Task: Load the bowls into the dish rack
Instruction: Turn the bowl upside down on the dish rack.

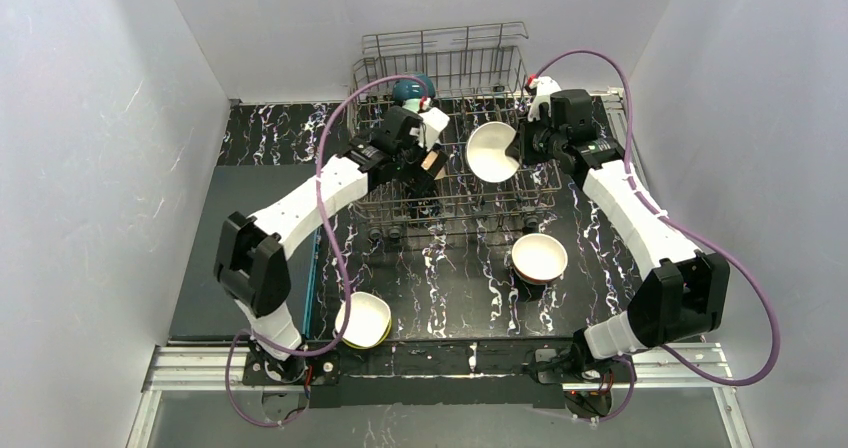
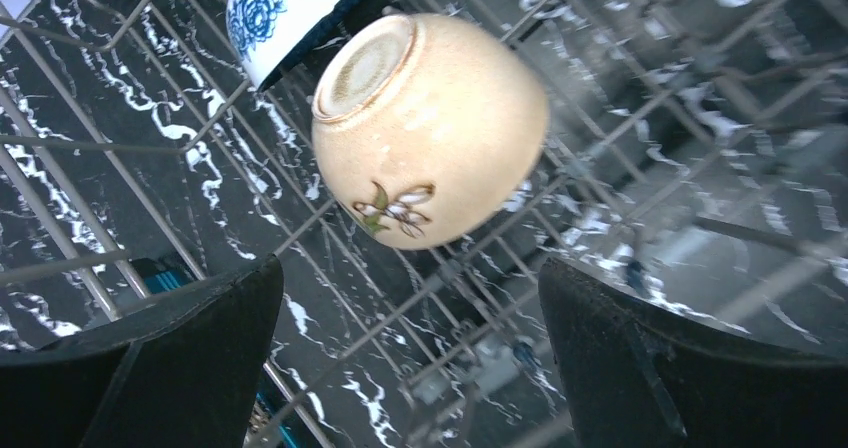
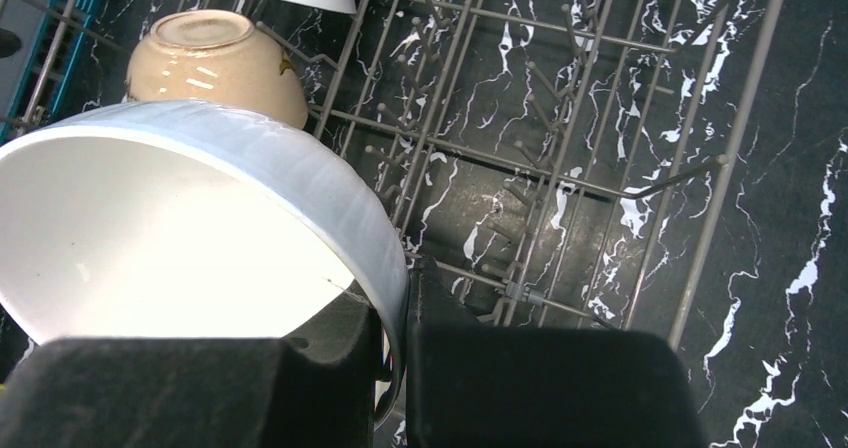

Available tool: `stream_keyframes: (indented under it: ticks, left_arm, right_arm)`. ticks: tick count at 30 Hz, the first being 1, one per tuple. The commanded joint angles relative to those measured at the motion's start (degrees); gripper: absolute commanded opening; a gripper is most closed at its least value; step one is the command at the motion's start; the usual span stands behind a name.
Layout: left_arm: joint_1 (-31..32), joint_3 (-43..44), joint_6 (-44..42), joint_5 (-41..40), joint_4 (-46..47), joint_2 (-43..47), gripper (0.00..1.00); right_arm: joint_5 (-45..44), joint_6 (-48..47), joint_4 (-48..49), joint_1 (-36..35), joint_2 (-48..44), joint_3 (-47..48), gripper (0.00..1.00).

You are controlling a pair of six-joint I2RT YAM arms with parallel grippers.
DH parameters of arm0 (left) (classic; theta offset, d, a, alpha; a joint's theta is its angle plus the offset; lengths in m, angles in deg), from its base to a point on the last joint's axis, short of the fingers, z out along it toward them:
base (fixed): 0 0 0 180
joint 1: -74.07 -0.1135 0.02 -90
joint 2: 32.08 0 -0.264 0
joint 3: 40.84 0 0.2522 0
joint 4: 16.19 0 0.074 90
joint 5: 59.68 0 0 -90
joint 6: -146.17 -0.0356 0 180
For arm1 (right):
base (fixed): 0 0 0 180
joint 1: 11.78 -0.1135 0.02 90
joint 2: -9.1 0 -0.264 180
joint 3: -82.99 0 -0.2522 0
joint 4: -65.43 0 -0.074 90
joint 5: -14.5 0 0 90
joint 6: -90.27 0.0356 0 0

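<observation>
— Where did the rack (image 1: 470, 63) stand?

— At the far end of the table (image 1: 460, 288), with both arms reaching over it.

— And the grippers?

— The left gripper (image 2: 410, 368) hung inside the rack with its fingers wide apart, holding nothing. The right gripper (image 3: 400, 368) was clamped on the rim of a white bowl (image 3: 150, 238), one finger inside and one outside, holding it tilted above the rack's tines.

— The other bowls?

— A tan bowl (image 2: 430, 133) lay tipped among the tines just ahead of the left fingers, clear of them. A patterned bowl (image 2: 275, 8) lay just beyond it, and a teal bowl (image 1: 410, 90) further back. Outside the rack, an upright bowl (image 1: 539, 257) stood just before it, and a yellow bowl (image 1: 363, 320) by the left arm's base.
</observation>
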Motion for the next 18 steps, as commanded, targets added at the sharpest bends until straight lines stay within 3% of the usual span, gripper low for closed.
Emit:
stream_keyframes:
  ticks: [1,7,12,18]
  left_arm:
    - [-0.7,3.0,6.7,8.0,-5.3,6.5,0.98]
    - [-4.6,3.7,16.7,24.8,-4.2,9.5,0.98]
    - [-9.0,0.8,32.1,43.7,6.4,11.5,0.98]
    - [-9.1,-4.6,42.5,51.8,18.4,14.1,0.98]
  right_arm:
    - [4.4,-0.6,9.1,-0.3,-4.2,-1.4,0.01]
    - [9.7,-2.1,13.7,-0.2,-5.7,-4.3,0.01]
    - [14.0,-2.3,20.6,-0.2,-8.4,-8.5,0.01]
    - [20.2,-1.3,23.6,-0.3,-8.7,-9.6,0.01]
